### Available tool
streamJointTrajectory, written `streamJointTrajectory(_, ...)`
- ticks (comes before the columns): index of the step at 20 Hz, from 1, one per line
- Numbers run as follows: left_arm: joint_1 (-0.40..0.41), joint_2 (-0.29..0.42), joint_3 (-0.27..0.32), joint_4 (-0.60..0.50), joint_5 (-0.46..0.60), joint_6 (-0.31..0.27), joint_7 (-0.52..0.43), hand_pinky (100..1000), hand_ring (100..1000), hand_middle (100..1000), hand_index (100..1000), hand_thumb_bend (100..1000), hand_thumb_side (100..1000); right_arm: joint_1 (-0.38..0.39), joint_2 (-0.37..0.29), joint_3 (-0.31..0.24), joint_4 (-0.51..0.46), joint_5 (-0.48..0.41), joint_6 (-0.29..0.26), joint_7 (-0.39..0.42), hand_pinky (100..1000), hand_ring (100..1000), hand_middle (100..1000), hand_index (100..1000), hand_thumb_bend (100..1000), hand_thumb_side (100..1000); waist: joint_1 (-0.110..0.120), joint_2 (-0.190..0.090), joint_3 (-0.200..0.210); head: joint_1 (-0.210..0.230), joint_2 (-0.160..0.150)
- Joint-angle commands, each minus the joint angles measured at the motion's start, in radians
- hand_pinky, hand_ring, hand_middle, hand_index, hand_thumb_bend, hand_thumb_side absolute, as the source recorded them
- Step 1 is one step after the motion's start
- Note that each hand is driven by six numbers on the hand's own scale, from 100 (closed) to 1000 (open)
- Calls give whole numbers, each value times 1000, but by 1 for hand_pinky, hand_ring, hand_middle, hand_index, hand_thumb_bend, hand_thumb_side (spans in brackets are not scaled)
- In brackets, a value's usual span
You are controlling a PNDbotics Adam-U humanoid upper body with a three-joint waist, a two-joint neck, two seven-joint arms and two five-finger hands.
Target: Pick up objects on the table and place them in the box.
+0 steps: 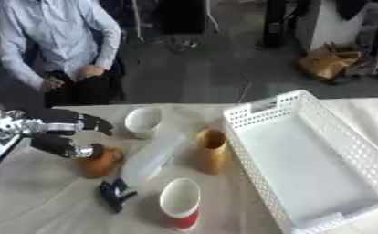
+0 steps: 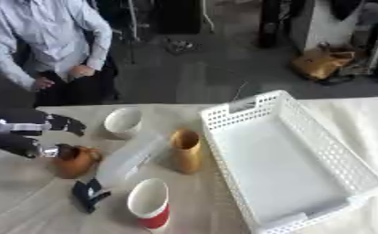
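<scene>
Left eye view: left hand (image 1: 60,132) fingers open, not clamped on brown object (image 1: 100,162); box (image 1: 304,160) empty.

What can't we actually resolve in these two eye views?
- Left hand: how far it is from the brown object; thumb overlaps it, blurred, both views.
- Brown object: identity unclear, blurred.
- Dark end of the clear bottle: too blurred to name.
- Right hand: in neither view.
</scene>
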Motion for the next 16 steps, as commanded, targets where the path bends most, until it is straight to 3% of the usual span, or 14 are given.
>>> streamJointTrajectory(1,-18,8,5,28,-19,-36,16,1000,1000,1000,1000,180,1000,-14,-6,-4,-21,-9,-5,-1,707,798,778,678,100,1000,-2,-15,-2,6,2)
streamJointTrajectory(16,-16,-60,-8,148,-113,-89,54,1000,1000,1000,1000,171,1000,-16,0,-10,-21,-24,-6,-1,704,790,761,673,100,1000,-12,-7,-9,17,-10)
